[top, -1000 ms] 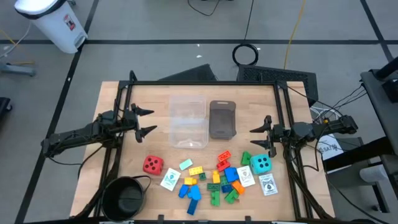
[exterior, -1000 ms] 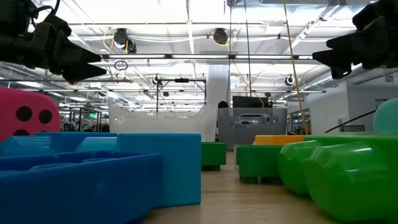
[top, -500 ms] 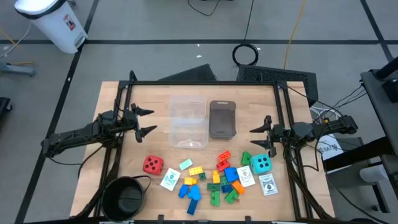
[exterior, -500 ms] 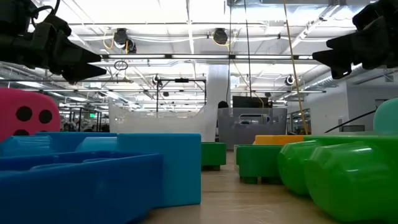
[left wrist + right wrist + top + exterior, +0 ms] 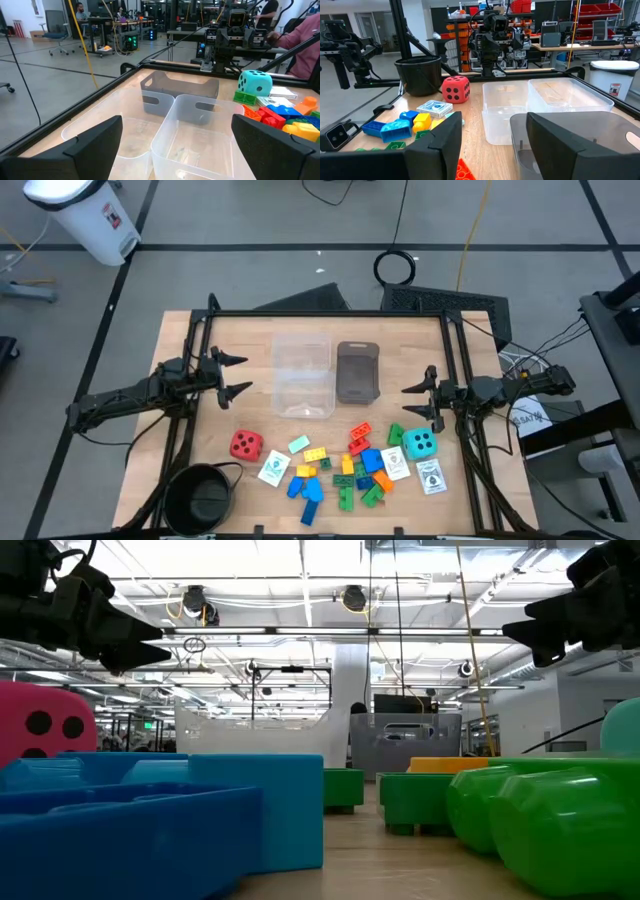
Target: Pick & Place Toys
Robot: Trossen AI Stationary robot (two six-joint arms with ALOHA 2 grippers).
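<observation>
Looking down on pale wood-grain table [image 5: 200, 435]. I see two clear smooth plastic tubs [image 5: 303, 378], grey tray [image 5: 358, 372] beside them, round black bowl [image 5: 198, 498] at near left corner. Red die [image 5: 246, 444] apart from heap; teal die [image 5: 420, 443] near right gripper. Small studded bricks [image 5: 352, 470] and white cards [image 5: 273, 469] scattered near front edge. Left gripper [image 5: 229, 375] level above table left of tubs, fingers wide apart, empty. Right gripper [image 5: 420, 402] level right of tray, fingers half parted, holding nothing.
</observation>
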